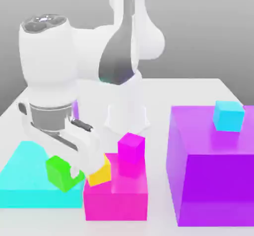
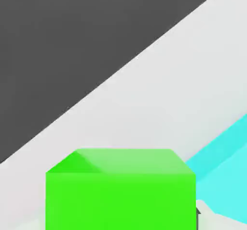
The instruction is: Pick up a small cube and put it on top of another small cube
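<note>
Green, the small cube [image 1: 60, 173] sits clamped between the fingers of the tool [image 1: 67, 173], lifted above the cyan wedge [image 1: 27, 178]. Just beside it, toward the exterior view's right, lie a yellow cube [image 1: 100, 174] and a magenta cube [image 1: 131, 147] on a magenta block [image 1: 116, 198]. Farther right, a cyan cube [image 1: 228, 116] tops the purple block [image 1: 213, 175], with open desk [image 1: 158, 141] between.

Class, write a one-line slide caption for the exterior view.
Robot hand shut on the green cube, beside yellow cube.
</note>
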### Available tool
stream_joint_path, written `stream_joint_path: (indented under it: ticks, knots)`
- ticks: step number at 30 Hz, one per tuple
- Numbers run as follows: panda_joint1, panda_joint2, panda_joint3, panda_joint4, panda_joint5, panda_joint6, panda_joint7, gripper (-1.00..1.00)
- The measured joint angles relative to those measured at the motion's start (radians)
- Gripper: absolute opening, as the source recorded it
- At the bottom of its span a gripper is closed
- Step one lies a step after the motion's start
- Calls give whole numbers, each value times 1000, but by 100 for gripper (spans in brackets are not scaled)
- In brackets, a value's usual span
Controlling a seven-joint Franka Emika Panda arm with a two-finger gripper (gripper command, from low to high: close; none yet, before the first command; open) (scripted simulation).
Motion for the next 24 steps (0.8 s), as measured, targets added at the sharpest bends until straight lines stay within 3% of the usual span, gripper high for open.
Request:
stream_joint_path:
  ticks: [15,21,22,24]
  knots:
    - [190,-540,48,-375,36,-166,-367,-100]
    - [198,-418,61,-461,44,43,-394,-100]
    - [197,-400,62,-469,45,68,-395,100]
    - [197,-400,62,-469,45,68,-395,100]
